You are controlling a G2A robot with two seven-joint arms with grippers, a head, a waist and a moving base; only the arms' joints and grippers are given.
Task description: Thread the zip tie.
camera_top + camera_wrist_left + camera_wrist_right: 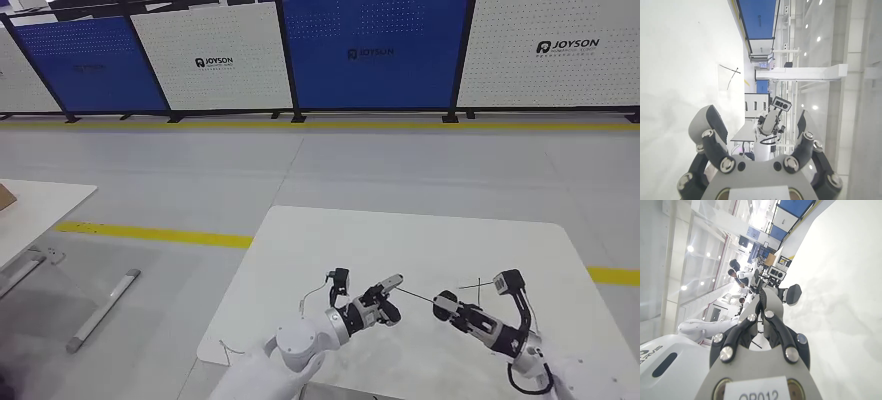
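Observation:
A thin black zip tie [418, 296] hangs in the air above the white table [400, 230], stretched between my two grippers. My right gripper [444, 304] [759, 297] is shut on one end of it, fingers pressed together. The tie's free end points at my left gripper [388, 296] [759, 116], which is open with its dark pads wide apart and nothing between them. The two grippers face each other a short gap apart. In the left wrist view the right gripper [770, 124] sits straight ahead between the open fingers. The tie itself is too thin to make out in either wrist view.
Two loose zip ties [478, 288] [732, 73] lie crossed on the table just beyond the right gripper. Another white table [30, 210] stands at the far left across the floor. Blue and white partition panels [370, 50] line the back.

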